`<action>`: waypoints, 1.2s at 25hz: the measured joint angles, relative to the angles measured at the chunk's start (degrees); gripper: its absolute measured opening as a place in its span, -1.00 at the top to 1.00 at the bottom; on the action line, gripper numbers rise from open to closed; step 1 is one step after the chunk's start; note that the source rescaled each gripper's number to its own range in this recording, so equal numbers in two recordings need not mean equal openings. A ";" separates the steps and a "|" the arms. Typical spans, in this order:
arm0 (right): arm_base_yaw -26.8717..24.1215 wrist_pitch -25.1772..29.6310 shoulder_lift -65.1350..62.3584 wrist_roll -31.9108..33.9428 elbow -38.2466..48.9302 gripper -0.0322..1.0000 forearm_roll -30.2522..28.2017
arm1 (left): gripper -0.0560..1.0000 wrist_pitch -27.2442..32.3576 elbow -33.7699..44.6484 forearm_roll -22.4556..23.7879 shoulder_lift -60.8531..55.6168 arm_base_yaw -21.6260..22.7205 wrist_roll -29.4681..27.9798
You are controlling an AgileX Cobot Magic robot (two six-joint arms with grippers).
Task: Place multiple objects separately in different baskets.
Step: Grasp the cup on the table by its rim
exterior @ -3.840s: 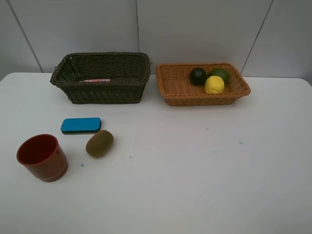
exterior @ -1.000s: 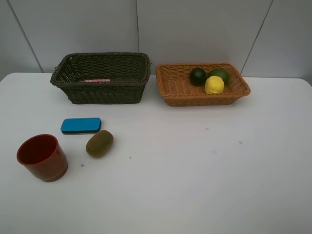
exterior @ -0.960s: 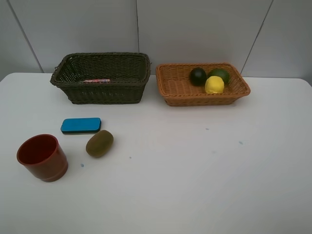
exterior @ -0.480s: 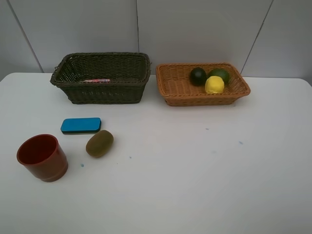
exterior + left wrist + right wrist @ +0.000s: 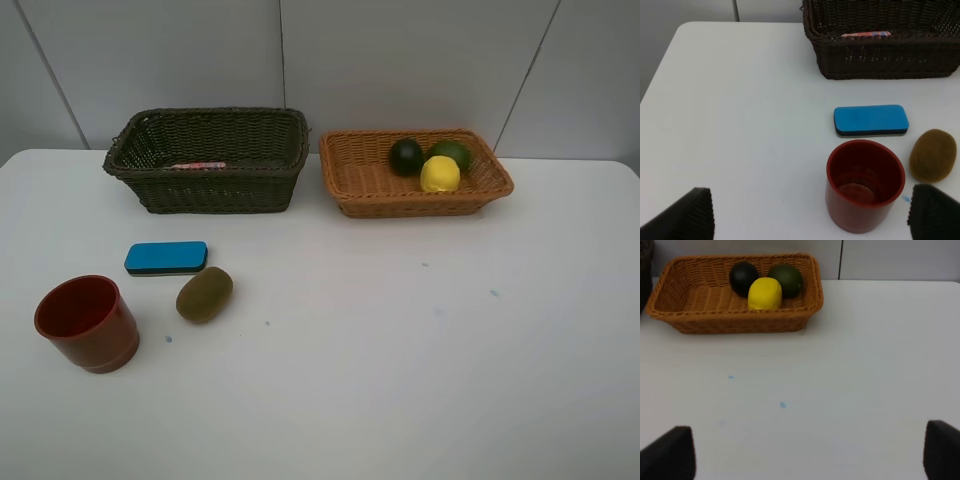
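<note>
On the near left of the white table stand a red-brown cup [image 5: 86, 322] [image 5: 865, 185], a blue eraser [image 5: 166, 257] [image 5: 871, 120] and a brown kiwi [image 5: 204, 294] [image 5: 933, 155]. The dark olive basket [image 5: 215, 192] [image 5: 880, 62] at the back holds a pink bottle [image 5: 198, 165] [image 5: 865, 35]. Inside the orange basket [image 5: 410, 206] [image 5: 735, 324] lie a lemon [image 5: 440, 174] [image 5: 765, 294], a lime [image 5: 452, 152] [image 5: 786, 280] and a mangosteen [image 5: 406, 156] [image 5: 744, 278]. My left gripper [image 5: 810, 205] is open, short of the cup. My right gripper [image 5: 807, 442] is open over bare table. Neither shows in the exterior view.
The table's left edge [image 5: 660, 75] runs far from the cup. A grey panelled wall [image 5: 400, 60] stands right behind both baskets. Small blue specks [image 5: 782, 404] mark the tabletop in front of the orange basket.
</note>
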 joint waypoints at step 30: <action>0.00 0.00 0.00 0.00 0.00 -1.00 0.10 | -1.00 0.00 0.00 0.62 0.00 0.00 0.00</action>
